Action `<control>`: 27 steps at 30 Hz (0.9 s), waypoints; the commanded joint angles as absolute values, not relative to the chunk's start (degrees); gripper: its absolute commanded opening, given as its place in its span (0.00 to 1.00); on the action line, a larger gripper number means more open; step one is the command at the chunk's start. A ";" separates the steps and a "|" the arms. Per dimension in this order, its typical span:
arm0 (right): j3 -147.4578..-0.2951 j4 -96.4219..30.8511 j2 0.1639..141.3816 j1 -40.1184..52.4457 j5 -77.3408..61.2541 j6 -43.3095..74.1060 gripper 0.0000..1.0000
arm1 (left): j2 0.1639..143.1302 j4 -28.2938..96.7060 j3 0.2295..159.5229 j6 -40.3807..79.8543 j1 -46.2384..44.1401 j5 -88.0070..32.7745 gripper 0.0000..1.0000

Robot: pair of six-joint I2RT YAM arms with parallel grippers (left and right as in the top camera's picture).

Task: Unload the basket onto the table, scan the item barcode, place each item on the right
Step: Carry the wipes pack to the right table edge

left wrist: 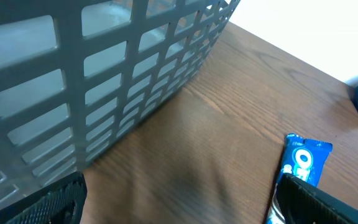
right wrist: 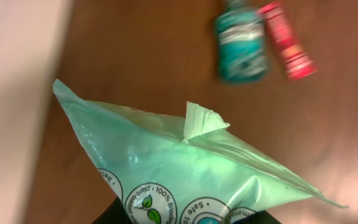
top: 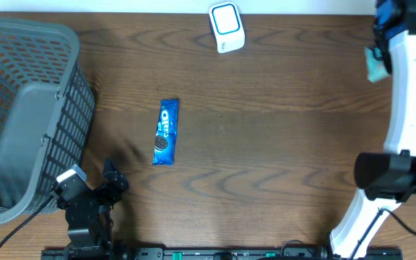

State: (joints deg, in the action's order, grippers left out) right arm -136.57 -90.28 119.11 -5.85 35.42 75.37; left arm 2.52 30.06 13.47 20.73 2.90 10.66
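Right wrist view shows us the right end effector clenched on the green pouch, and the overhead view shows the scanner well to its left. Our left end effector stands released, Oreo pack just ahead.

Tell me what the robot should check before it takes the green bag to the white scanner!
1. Right gripper holds the green packet: ok, clamped at its lower edge.
2. Scanner uncovered: ok, nothing lies on it.
3. Packet over the scanner: not ok, it is far off to one side, near the table's edge.
4. Barcode turned toward the scanner: cannot tell, no barcode shows.
5. Left gripper out of the way: ok, open and low beside the basket.
6. Oreo pack clear of the path: ok, it lies mid-table.
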 commanded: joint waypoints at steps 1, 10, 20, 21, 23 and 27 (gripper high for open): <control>-131.11 -89.45 122.67 -11.77 41.47 74.04 0.01 | 2.48 30.00 13.58 19.77 3.16 11.16 0.98; -106.30 -60.86 124.46 -22.65 28.27 64.77 0.01 | 2.48 30.00 13.58 19.77 3.16 11.16 0.98; -106.30 -41.89 124.33 -25.32 1.17 39.33 0.99 | 2.48 30.00 13.58 19.77 3.16 11.16 0.98; -107.48 -42.70 124.27 -25.28 -0.01 38.33 0.99 | 2.48 30.00 13.58 19.77 3.16 11.16 0.98; -110.41 -45.45 124.05 -25.06 -0.49 38.02 0.99 | 2.48 30.00 13.58 19.77 3.16 11.16 0.98; -114.37 -51.31 123.76 -24.80 -0.30 34.24 0.10 | 2.48 30.00 13.58 19.77 3.16 11.16 0.98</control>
